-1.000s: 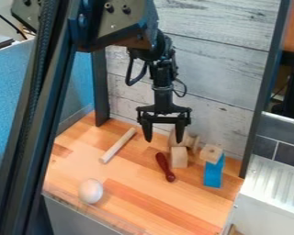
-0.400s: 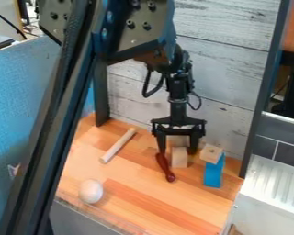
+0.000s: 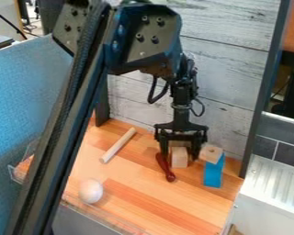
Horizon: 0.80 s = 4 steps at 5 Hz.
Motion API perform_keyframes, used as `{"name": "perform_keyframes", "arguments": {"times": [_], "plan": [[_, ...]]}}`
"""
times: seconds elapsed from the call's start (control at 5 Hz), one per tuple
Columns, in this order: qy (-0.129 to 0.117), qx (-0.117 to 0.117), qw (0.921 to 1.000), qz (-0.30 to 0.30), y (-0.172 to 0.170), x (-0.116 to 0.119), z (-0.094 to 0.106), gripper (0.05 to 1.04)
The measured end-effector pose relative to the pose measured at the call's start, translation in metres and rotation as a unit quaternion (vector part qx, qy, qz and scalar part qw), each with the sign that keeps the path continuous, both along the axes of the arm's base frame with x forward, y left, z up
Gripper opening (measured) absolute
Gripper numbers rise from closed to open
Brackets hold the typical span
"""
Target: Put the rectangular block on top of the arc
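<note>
Above the back right of the wooden surface, the gripper (image 3: 180, 152) hangs pointing down, its fingers open and spread. Between and just in front of them stands a pale rectangular block (image 3: 179, 159). Another pale wooden piece is mostly hidden behind the gripper and that block. To the right, a blue piece (image 3: 213, 175) stands on the surface with a pale wooden piece (image 3: 211, 153) resting at its top. Which piece is the arc, I cannot tell.
A dark red pin-shaped piece (image 3: 165, 168) lies just left of the block. Farther left is a pale wooden rod (image 3: 118, 146). A whitish ball (image 3: 90, 191) sits near the front edge. The whitewashed plank wall (image 3: 226, 78) rises close behind.
Over the last second the gripper has come down and to the right, from above the surface to around the rectangular block. The pieces stand where they were.
</note>
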<state>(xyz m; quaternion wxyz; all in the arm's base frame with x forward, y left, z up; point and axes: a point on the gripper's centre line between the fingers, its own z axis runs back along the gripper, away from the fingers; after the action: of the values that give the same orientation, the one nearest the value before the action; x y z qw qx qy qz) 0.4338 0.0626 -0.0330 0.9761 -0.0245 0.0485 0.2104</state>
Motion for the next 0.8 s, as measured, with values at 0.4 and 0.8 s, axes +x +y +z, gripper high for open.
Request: {"name": "perform_keyframes", "arguments": {"times": [0.4,0.8], "plan": [[0.011,0.012,0.999,-0.042,0.003,-0.004,-0.002,0.589],[-0.021,0.038,0.9946,-0.094,0.006,-0.022,0.049,0.589]]}}
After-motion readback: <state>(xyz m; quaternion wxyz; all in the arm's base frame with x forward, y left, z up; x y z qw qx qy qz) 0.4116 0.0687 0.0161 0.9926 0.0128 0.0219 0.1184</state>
